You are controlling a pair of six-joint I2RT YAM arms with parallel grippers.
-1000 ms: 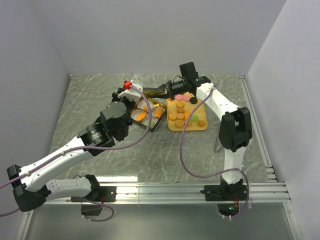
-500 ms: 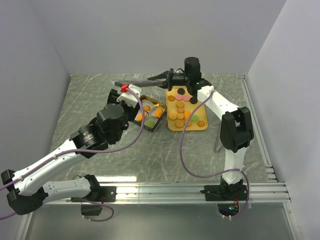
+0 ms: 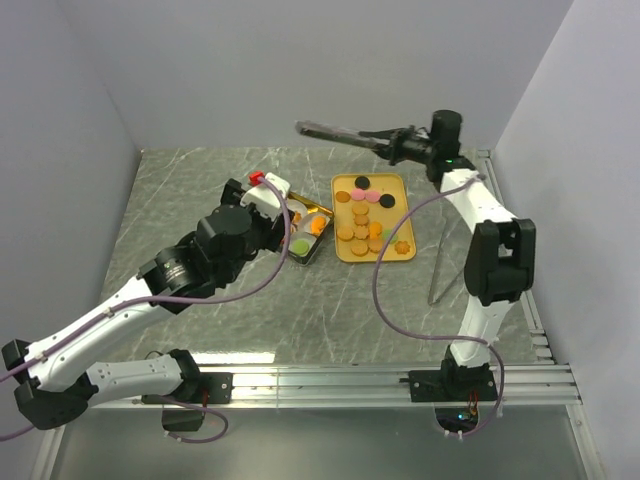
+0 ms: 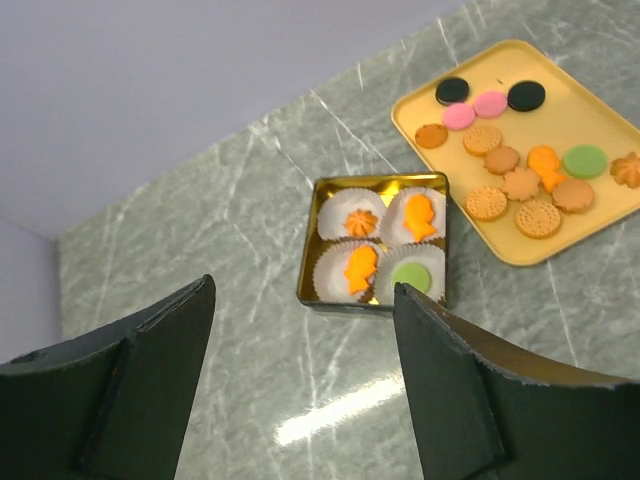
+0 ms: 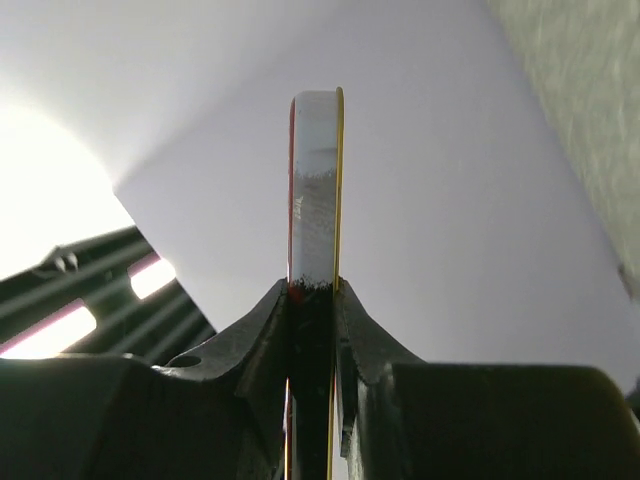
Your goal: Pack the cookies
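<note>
The cookies lie in two places. Several orange, tan, pink, green and black ones point(image 3: 362, 225) sit on the yellow tray point(image 3: 398, 212). Three orange ones and a green one point(image 4: 410, 276) rest in white paper cups inside the open gold tin point(image 4: 330, 185). My left gripper point(image 4: 302, 290) hangs open over the table just short of the tin point(image 3: 305, 240), with nothing between its fingers. My right gripper point(image 5: 312, 290) is shut on the flat tin lid point(image 5: 315, 180). It holds the lid point(image 3: 335, 131) in the air at the back, above and behind the tray point(image 4: 600, 110).
Purple cables point(image 3: 385, 300) loop from both arms over the table. A pair of thin grey tongs lies by the right arm. Metal rails point(image 3: 350, 380) run along the near edge and the right side. Walls close the back and sides.
My right gripper has lifted the lid away from the tin, up and to the back right. My left gripper has opened.
</note>
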